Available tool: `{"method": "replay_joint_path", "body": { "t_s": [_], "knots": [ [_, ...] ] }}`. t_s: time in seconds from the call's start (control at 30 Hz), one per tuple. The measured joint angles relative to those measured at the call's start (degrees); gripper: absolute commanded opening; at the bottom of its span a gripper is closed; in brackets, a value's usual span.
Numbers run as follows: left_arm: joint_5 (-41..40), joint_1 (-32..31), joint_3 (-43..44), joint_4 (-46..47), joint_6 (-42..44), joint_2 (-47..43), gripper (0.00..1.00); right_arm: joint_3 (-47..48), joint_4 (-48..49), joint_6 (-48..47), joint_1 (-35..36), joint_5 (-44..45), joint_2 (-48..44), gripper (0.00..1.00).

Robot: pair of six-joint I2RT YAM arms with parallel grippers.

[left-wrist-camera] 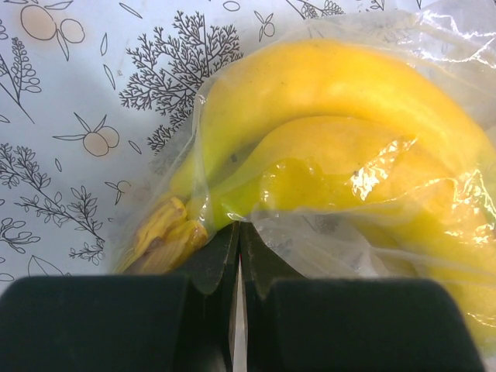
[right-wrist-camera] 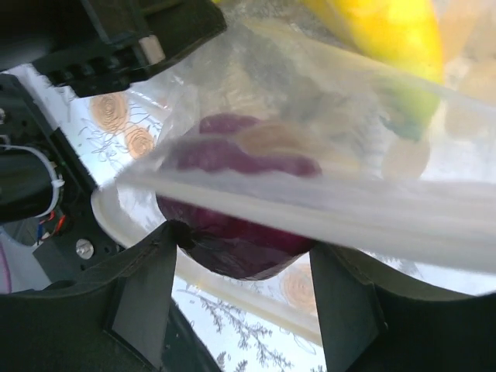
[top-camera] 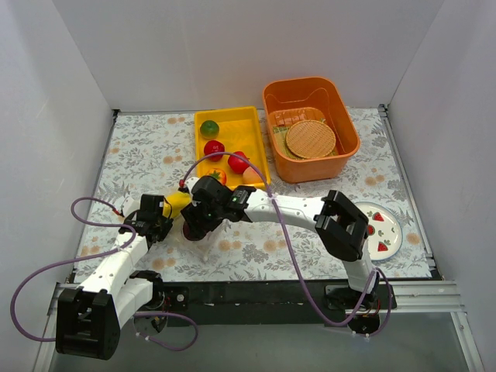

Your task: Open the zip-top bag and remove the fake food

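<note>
two arms meet low over the near-left part of the floral table (top-camera: 139, 155), with the zip-top bag (left-wrist-camera: 325, 240) between them, hard to make out from above. the step in hand looks like taking the purple piece out of the open bag, part of the fake food inside the plastic: a yellow banana (left-wrist-camera: 333, 85) and a purple piece (right-wrist-camera: 248, 260).

the left gripper (left-wrist-camera: 236, 256) is pinched closed on a fold of the bag just below the banana's stem end. the right gripper (right-wrist-camera: 244, 240) has its fingers spread either side of the purple piece, with the zip strip (right-wrist-camera: 325, 213) running across in front. they look to clamp it, and the strip is parted.

to do this well, the left pinch should hold film alone, not banana. it should stay still while the right draws the purple piece out, to keep the whole bag from sliding. the film looks slick and crinkly, so a slow pull seems wiser.

farther back, the orange basket (top-camera: 349, 128) holds a woven disc (top-camera: 310, 139). just beside it the yellow tray (top-camera: 236, 128) holds a green fruit (top-camera: 209, 128), two red fruits (top-camera: 214, 147) and a peach-coloured one (top-camera: 219, 177). the white plate (top-camera: 393, 232) sits near right, well apart. the wrists crowd close, leaving little room, and the purple cable (top-camera: 279, 225) arcs over the tray's near end, a likely snag.
</note>
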Motion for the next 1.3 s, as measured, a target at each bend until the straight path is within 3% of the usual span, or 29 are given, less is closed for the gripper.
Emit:
{"method": "replay_joint_path", "body": {
  "t_s": [0.2,0.67,0.8,1.0,1.07,1.17,1.3],
  "knots": [
    [-0.1,0.0,0.0,0.0,0.0,0.0,0.00,-0.1,-1.9,-1.1,0.0,0.6,-4.1,0.36],
    [0.0,0.0,1.8,-2.0,1.3,-0.2,0.00,-1.0,-8.7,-3.8,-1.6,3.8,-15.8,0.35],
    [0.4,0.0,3.7,-2.7,2.6,-0.7,0.00,2.1,-9.1,-5.8,-8.8,3.8,-15.6,0.36],
    [2.0,0.0,7.7,-3.6,5.9,-2.4,0.14,14.3,-7.0,-8.3,-21.0,7.1,-4.9,0.38],
    [2.8,0.0,8.9,-3.8,6.9,-3.5,0.20,18.7,-6.3,-8.9,-23.1,9.4,0.0,0.41],
    [4.0,0.0,10.6,-4.0,9.0,-5.7,0.29,25.8,-5.4,-10.0,-25.4,13.6,8.2,0.56],
    [5.7,0.0,12.9,-4.1,11.5,-7.4,0.39,31.1,-4.9,-11.2,-27.1,17.1,16.2,0.83]
  ]
}}
